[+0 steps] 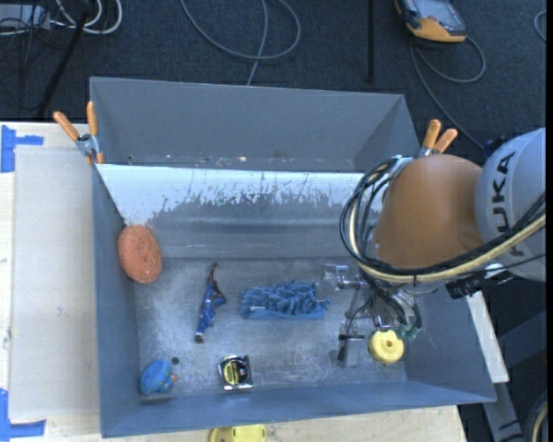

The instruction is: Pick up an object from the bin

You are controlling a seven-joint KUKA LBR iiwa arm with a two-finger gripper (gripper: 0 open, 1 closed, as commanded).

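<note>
Three blue toys [279,300], orange oval [139,253], tape measure [234,371], yellow disc [385,346] near tool [351,344].

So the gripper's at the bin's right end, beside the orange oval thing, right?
No. In the camera view the gripper is at the bin's right end beside a small yellow round thing; the orange oval thing lies by the left wall.

This is a robotics lab: a KUKA arm [505,190] leans over a grey metal bin [249,127] set on a wooden board, with dark carpet [166,58] beyond. Loose cables [97,7] trail across that floor, and a handheld control pendant [430,15] lies among them.
</note>
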